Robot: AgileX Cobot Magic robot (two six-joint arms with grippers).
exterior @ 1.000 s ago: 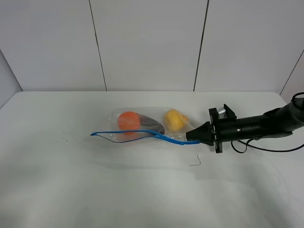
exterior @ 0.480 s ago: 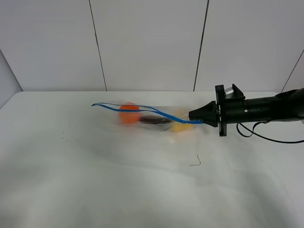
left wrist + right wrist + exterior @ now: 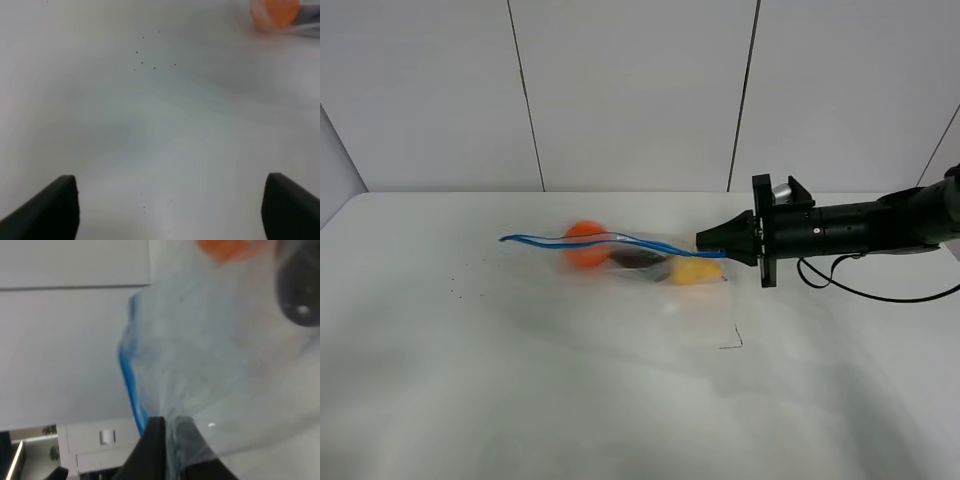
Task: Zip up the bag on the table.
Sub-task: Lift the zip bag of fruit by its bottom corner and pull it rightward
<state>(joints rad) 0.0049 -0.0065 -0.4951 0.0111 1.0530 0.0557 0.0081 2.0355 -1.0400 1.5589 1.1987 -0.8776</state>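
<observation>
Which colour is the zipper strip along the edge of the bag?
Blue; the zipper strip shows best in the exterior high view.

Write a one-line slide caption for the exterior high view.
Right pincer, shut on the blue zipper strip, holds the clear bag over the white table.

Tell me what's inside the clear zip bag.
The bag holds an orange fruit, a dark fruit and a yellow fruit. Blur hides anything smaller behind them.
</observation>
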